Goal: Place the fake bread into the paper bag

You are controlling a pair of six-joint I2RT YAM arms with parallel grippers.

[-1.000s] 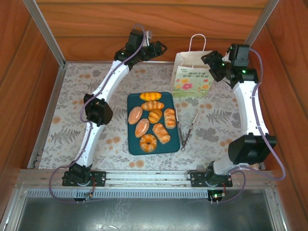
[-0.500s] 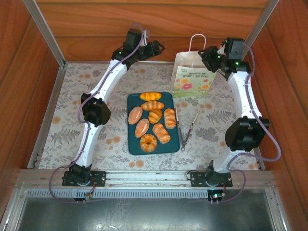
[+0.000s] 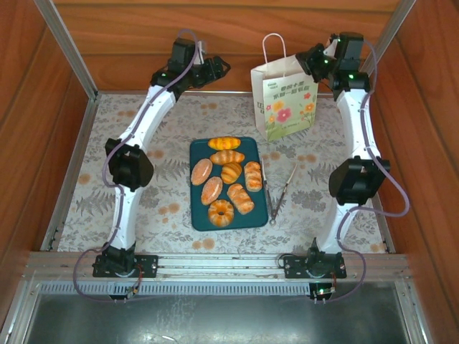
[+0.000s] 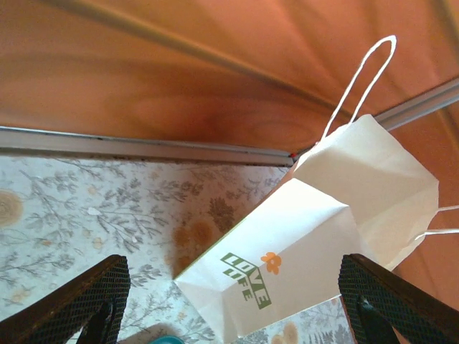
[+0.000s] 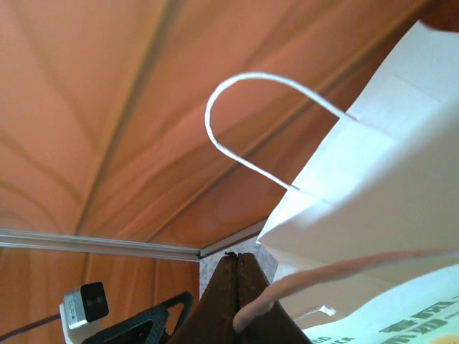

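From above, the right claw sits at the far edge, pinched shut at the top corner of the paper bag. The bag stands tilted on the worktop, just to this claw's left. The left claw hangs with its jaws apart and nothing in them, the bag a little way off to its right. All eight pieces of fake bread lie on a dark teal tray, well nearer the bases than either claw. A pair of metal tongs lies just beside the tray on the right claw's side. I judge that loading has not begun: the bag is only being readied, and every piece is yet to go in.

The worktop carries a grey floral cover, boxed in by wooden walls with aluminium rails at the corners.

In the left wrist view, the left claw is spread wide, with the paper bag lying ahead of it, green lettering showing. Whether the bag's mouth is open I cannot tell.

In the right wrist view, the right claw is clamped on one cord handle of the paper bag, which is close to its right.
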